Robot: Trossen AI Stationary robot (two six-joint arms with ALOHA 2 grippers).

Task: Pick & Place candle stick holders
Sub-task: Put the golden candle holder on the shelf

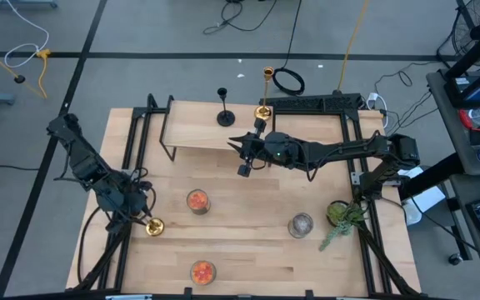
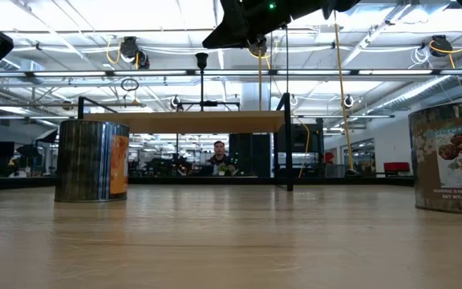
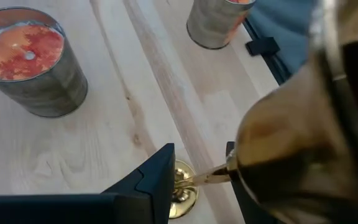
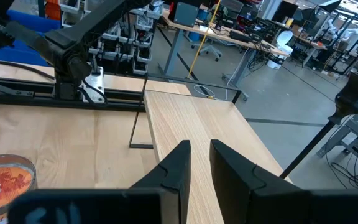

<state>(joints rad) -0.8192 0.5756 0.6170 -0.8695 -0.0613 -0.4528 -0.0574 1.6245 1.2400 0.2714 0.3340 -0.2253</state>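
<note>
Your left hand is open by one gold holder [image 1: 154, 225] at the left side of the counter [image 1: 248, 242]. In the left wrist view its thin stem [image 3: 207, 177] is sitting between your two fingers [image 3: 157, 177], and its round base [image 3: 182, 186] is showing just behind them. The holder is upright near the counter's left edge, close to a tin candle [image 1: 197, 201].

The other gold holder [image 1: 265, 93] is standing upright on the raised shelf [image 1: 202, 133] at the back of the counter. The black holder [image 1: 224, 107] is standing upright on the same shelf, near the gold one and apart from it.

Your right hand [image 1: 242, 157] is hanging open in the air by the front edge of the shelf, holding nothing. In the right wrist view its fingers [image 4: 178, 163] are showing a gap between them.

A second tin candle [image 1: 202, 272] is sitting near the front edge of the counter. A glass jar [image 1: 300, 224] and a green plant [image 1: 342, 218] are sitting on the right side.
</note>
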